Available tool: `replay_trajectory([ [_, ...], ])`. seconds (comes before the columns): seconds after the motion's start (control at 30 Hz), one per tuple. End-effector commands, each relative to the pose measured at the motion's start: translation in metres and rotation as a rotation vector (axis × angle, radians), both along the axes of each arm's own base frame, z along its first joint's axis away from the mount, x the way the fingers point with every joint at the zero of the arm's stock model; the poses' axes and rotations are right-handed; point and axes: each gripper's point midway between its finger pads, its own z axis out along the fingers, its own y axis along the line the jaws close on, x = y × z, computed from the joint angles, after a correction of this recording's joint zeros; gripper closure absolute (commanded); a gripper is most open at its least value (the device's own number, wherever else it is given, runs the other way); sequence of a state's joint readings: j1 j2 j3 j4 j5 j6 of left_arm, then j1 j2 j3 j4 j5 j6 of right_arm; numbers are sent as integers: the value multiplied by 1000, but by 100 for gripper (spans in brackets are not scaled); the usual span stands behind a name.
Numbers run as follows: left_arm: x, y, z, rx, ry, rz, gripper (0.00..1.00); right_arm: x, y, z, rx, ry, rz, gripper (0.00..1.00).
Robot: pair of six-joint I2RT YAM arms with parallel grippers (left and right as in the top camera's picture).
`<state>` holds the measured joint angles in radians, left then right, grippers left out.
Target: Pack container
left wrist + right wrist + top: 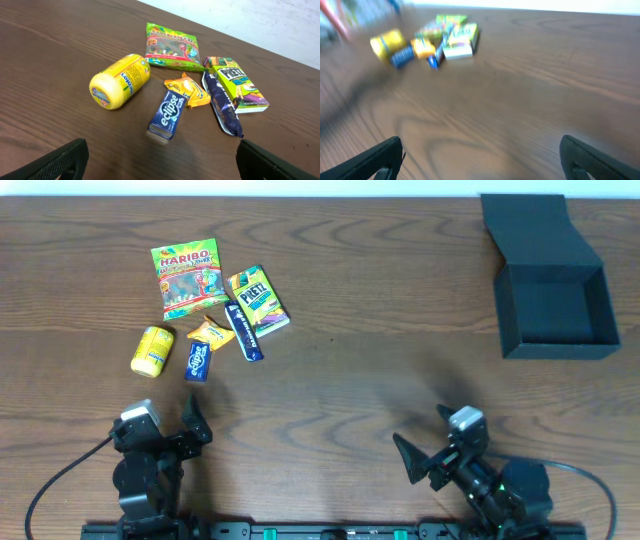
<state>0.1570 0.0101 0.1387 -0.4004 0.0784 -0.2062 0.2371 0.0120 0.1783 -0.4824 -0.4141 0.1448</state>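
- Risk starts at the left: the left gripper [161,155] hangs low at the near edge with its fingers spread wide and nothing between them, facing the snack pile.
- The yellow tub [152,350] lies on its rounded side; we judge that a pinch across the curve could send it rolling.
- The Eclipse pack [197,361] sits just beside the tub, flat and thin, so fingers may scrape the table [350,380] before they get under it.
- The Haribo bag [188,275] lies farthest back, soft and slack; it may sag or slip from a grip.
- The orange packet [211,332], the dark blue bar [244,330] and the green Pretz box [260,300] crowd together, the bar touching both neighbours. Lifting one could drag another along.
- The right gripper [422,435] waits near the front edge, likewise spread apart and empty; its own view is blurred, so we read little else from it.
- The container [560,348] stands at the far right, well apart from every snack, open, with its lid [535,230] folded back and nothing visible inside.
- Nothing stands on the bare table between pile and box, yet the carry is long. We expect a drop or a handover slip to be the main hazard, and a clumsy release could nudge the light box or catch its lid.
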Motion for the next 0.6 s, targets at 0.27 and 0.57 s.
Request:
replay_trajectory([
  [0.27, -1, 2, -9, 3, 20, 11, 5, 7, 0, 24, 482, 249, -154, 1],
  [0.57, -1, 2, -9, 3, 20, 11, 5, 43, -40, 66, 377, 46, -342, 1],
])
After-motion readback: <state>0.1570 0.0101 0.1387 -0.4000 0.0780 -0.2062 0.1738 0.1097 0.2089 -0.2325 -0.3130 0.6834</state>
